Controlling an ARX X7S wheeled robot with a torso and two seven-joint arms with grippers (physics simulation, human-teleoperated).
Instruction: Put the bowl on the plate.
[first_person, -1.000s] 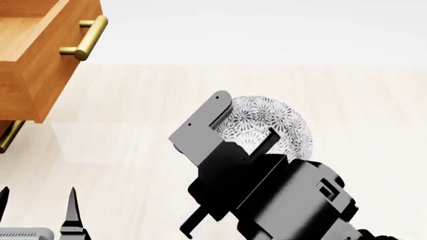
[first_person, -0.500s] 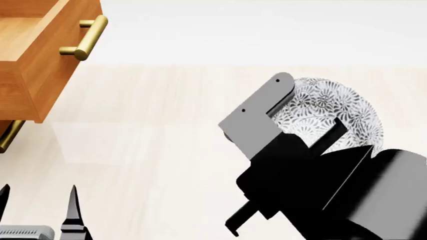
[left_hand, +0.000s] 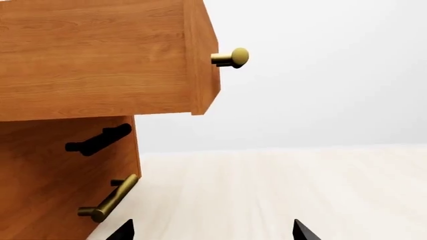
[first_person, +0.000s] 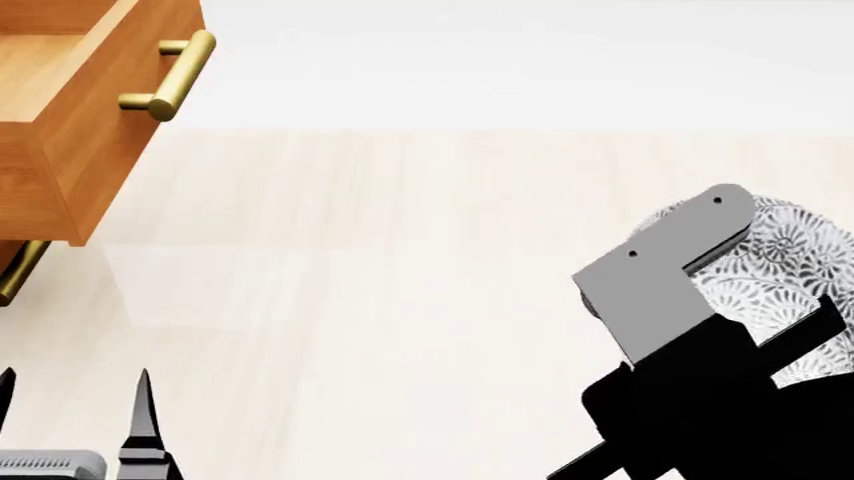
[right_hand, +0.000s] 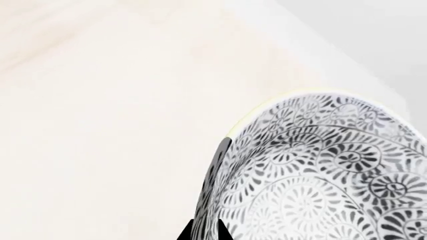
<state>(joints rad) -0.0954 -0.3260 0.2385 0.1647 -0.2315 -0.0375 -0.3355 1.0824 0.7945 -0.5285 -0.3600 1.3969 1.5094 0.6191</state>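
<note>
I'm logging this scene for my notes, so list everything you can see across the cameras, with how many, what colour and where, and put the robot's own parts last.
bowl: one, white with fine grey floral pattern and a pale rim, at the right edge of the head view, held off the tabletop in the right claw.
wooden cabinet: one, warm brown, at the far left of the tabletop.
open drawer: one, brown wood, pulled out of the cabinet's top.
drawer handles: three bars show, one brass on the open drawer, two on the fronts below it, the upper of these black-looking and the lower brass.
tabletop: one, pale cream wood grain, under everything.
plate: none in view.
right claw: one, grey and black, clamped on the bowl's rim.
left claw: one, black tips spread apart, low near the cabinet, holding nothing.
</note>
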